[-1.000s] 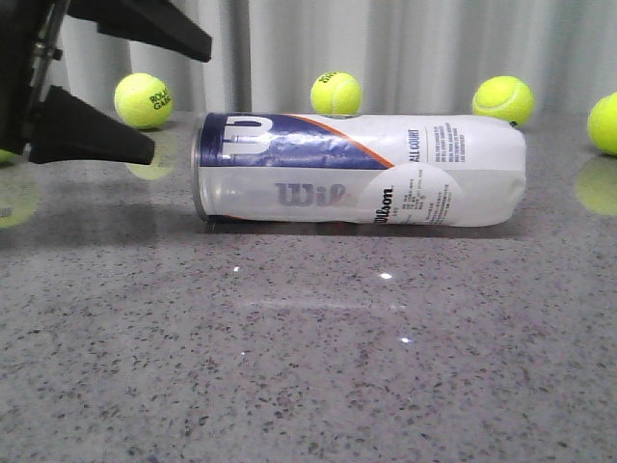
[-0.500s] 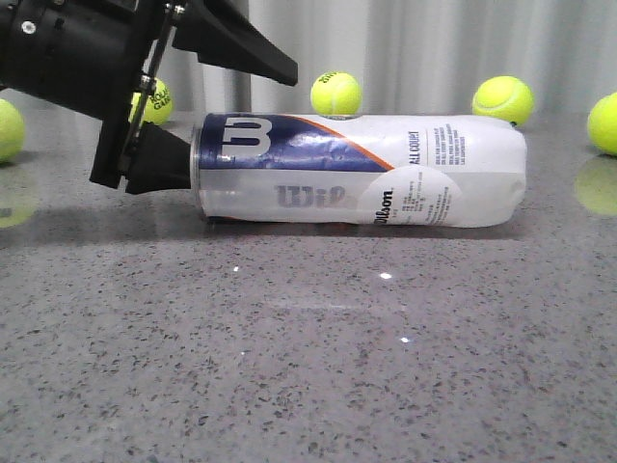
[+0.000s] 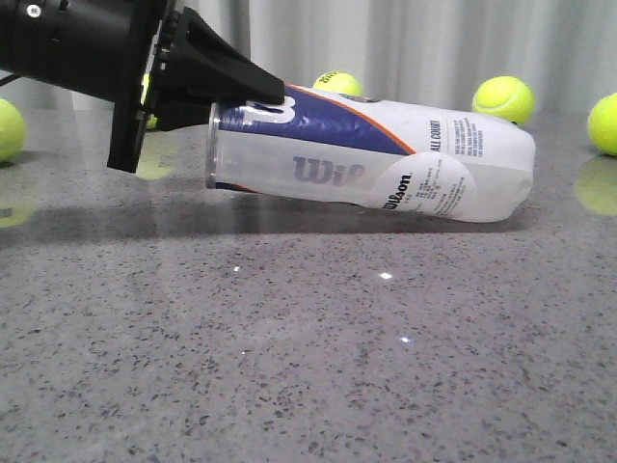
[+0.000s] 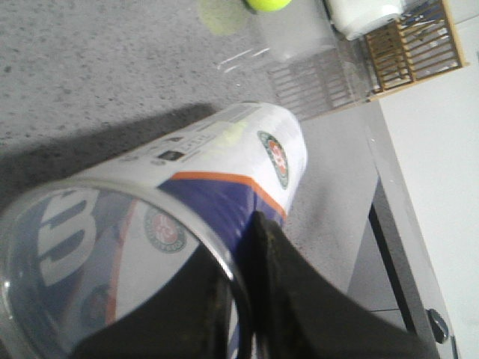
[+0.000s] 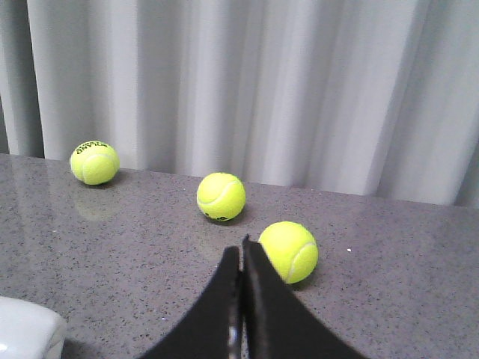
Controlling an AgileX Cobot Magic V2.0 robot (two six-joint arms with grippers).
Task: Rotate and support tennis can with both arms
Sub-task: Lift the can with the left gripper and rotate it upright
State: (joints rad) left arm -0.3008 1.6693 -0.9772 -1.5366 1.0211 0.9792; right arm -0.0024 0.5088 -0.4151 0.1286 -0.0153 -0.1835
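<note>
Speckled grey stone worktop carries everything, backed by pale pleated curtains. Across its middle lies the clear plastic tennis can with its white, navy and orange Wilson label. Its silver-rimmed open end is raised clear of the surface, while its rounded far end rests on the stone, so the can sits tilted. The bulky black left gripper has its jaws clenched on that rim, one finger inside the mouth and one outside, as the left wrist view shows. The black right gripper has its jaws pressed together on nothing, well apart from the can. Yellow-green tennis balls lie scattered behind. By my judgement the rotation has barely begun: upending and right-arm support remain.
</note>
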